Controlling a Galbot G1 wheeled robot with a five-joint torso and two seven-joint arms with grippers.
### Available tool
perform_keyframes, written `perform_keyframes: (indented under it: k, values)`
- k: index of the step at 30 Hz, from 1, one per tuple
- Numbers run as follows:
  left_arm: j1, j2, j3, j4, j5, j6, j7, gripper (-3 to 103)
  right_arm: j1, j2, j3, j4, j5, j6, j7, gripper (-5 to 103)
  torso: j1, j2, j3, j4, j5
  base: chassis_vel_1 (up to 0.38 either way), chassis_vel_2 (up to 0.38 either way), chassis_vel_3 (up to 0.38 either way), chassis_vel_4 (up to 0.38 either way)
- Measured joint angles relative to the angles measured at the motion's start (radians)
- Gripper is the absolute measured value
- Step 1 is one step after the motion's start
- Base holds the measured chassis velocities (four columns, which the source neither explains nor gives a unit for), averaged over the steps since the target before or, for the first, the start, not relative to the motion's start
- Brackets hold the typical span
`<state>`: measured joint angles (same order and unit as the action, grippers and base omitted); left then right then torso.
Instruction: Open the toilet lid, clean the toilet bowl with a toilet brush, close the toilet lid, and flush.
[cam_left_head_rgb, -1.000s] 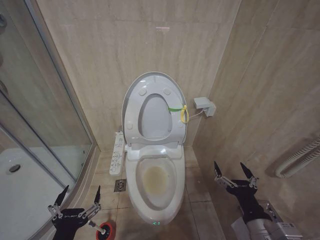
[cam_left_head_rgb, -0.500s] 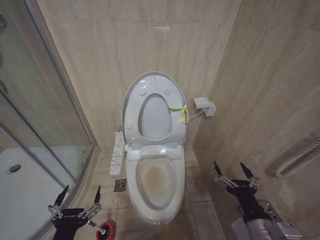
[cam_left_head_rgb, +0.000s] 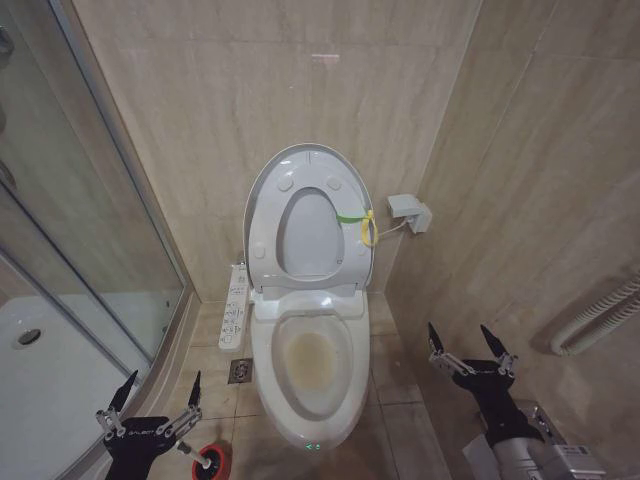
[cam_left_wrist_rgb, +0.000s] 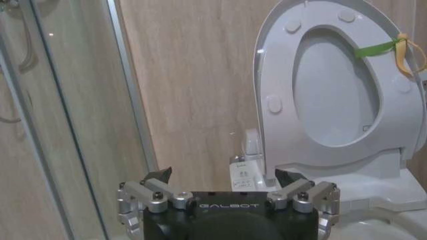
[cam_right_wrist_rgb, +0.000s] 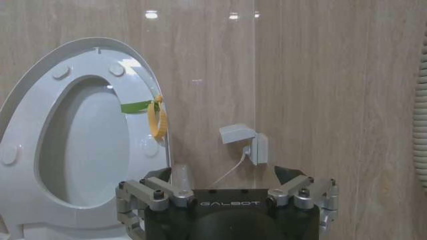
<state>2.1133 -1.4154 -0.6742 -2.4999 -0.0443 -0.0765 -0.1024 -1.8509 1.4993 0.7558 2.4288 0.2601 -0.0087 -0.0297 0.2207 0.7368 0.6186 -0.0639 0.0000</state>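
Already raised, toilet lid (cam_left_head_rgb: 308, 215) leans on wall above stained toilet bowl (cam_left_head_rgb: 310, 362). Toilet brush (cam_left_head_rgb: 203, 459) — light, stiff, thin; best taken mid-handle — stands in red holder (cam_left_head_rgb: 220, 464) just beside left gripper (cam_left_head_rgb: 157, 391), spread, empty. Right gripper (cam_left_head_rgb: 469, 346) likewise — idle right of bowl.

Toilet lid (cam_left_head_rgb: 305, 165) upright, stained toilet bowl (cam_left_head_rgb: 308, 362) exposed

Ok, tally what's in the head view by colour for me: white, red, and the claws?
White: 3 - toilet lid, toilet bowl, toilet brush handle
Red: 1 - brush holder
Black claws: 2 - left claw, right claw, both open
Total: 6
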Motion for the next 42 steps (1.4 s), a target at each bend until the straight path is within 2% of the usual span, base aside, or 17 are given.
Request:
perform_keyframes:
  k: [42]
  values:
    - [0.0, 0.0, 0.0, 0.0, 0.0, 0.0, 0.0, 100, 0.0, 0.0, 0.0, 0.0, 0.0, 0.0, 0.0, 100, 0.0, 0.0, 0.0, 0.0, 0.0, 0.0, 0.0, 0.0, 0.0]
